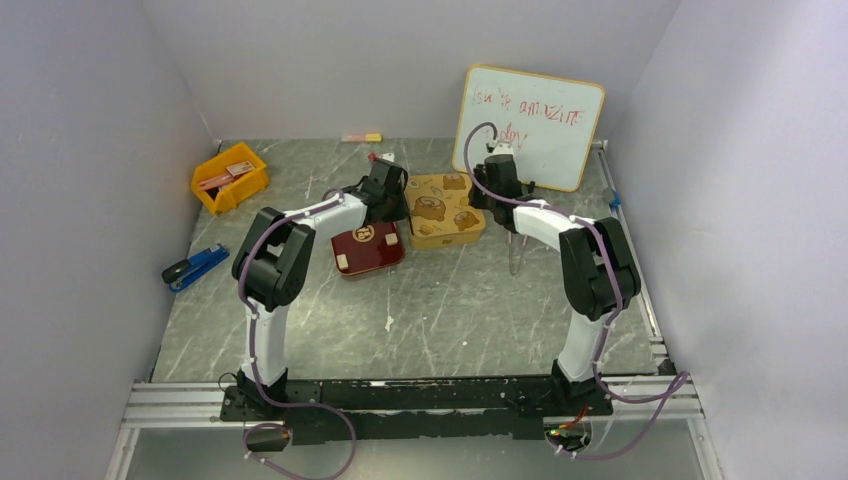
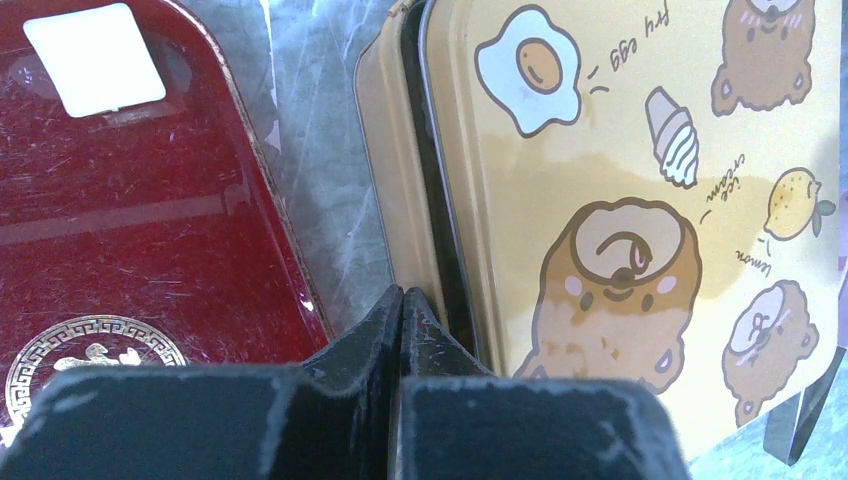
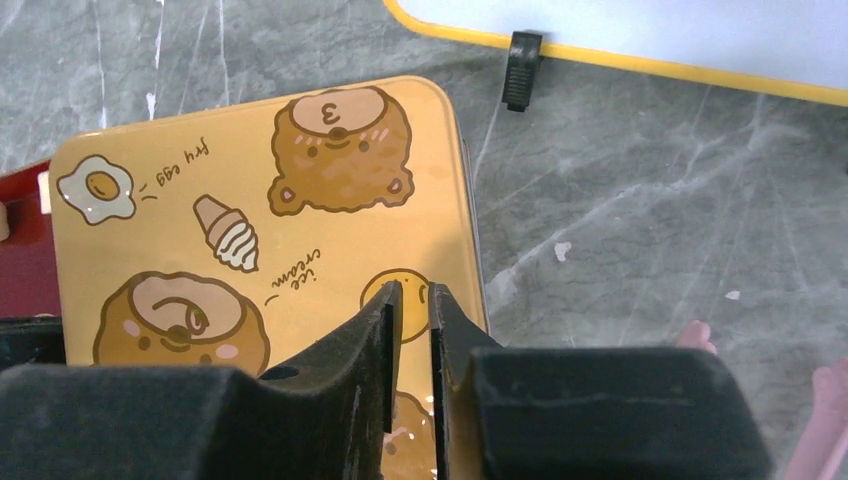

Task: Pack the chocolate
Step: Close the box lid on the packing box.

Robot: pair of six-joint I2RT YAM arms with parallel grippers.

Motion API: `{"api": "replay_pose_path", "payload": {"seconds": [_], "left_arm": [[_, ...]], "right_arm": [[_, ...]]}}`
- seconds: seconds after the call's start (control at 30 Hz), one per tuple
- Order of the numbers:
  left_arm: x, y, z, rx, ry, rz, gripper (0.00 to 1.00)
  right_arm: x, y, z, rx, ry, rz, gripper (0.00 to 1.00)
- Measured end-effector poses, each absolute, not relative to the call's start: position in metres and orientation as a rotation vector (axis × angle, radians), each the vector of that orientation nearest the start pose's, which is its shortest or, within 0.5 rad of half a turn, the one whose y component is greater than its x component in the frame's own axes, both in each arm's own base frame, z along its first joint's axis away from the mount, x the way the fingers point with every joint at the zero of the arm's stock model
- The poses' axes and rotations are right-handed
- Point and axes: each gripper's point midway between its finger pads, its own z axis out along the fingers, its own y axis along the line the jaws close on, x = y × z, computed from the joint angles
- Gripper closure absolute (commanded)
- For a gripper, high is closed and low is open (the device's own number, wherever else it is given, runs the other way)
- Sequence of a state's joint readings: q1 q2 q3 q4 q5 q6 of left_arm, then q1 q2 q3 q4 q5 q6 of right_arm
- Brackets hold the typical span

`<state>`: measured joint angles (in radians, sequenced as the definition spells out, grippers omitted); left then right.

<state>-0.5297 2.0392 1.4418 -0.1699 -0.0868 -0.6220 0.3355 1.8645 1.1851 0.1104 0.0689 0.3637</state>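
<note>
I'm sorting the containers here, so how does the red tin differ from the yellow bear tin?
The red tin is dark red with a round gold emblem; the yellow tin shows cartoon bears and a fried egg. The red tin carries pale squares; the yellow tin carries none. The red tin sits left of the yellow one. Both are flat, round-cornered and lie on the table.

Left arm (image 1: 275,270), right arm (image 1: 590,262): white link shells, black joint housings. Lilac cable (image 1: 466,152) strung along each arm, fastened with pale ties, looped out past base. Bases bolted on black crossbar (image 1: 420,392), backed by silver aluminium rail (image 1: 180,405). Left gripper (image 2: 402,295), right gripper (image 3: 415,290): matte black wedge fingers, edges scuffed grey.
</note>
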Motion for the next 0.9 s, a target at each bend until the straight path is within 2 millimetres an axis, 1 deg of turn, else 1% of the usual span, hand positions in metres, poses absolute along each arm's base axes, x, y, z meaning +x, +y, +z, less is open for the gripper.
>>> {"api": "replay_pose_path", "payload": {"seconds": [0.07,0.2,0.3,0.43,0.57,0.77,0.9], "left_arm": [[0.455,-0.277,0.062,-0.154,2.378,-0.465,0.95],[0.455,-0.277,0.062,-0.154,2.378,-0.465,0.95],[0.455,-0.277,0.062,-0.154,2.378,-0.465,0.95],[0.455,-0.277,0.062,-0.154,2.378,-0.465,0.95],[0.455,-0.277,0.061,-0.153,2.381,-0.464,0.95],[0.462,-0.283,0.054,-0.149,2.386,-0.462,0.95],[0.464,-0.288,0.052,-0.142,2.392,-0.461,0.95]], "right_arm": [[0.485,0.168,0.098,0.079,2.142,0.313,0.84],[0.491,0.158,0.111,0.105,2.111,0.273,0.91],[0.494,0.146,0.111,0.129,2.11,0.248,0.94],[0.494,0.125,0.106,0.168,2.133,0.205,0.97],[0.495,0.114,0.098,0.189,2.152,0.185,0.99],[0.496,0.119,0.076,0.167,2.201,0.195,1.0],[0.493,0.124,0.063,0.148,2.235,0.216,1.0]]}}
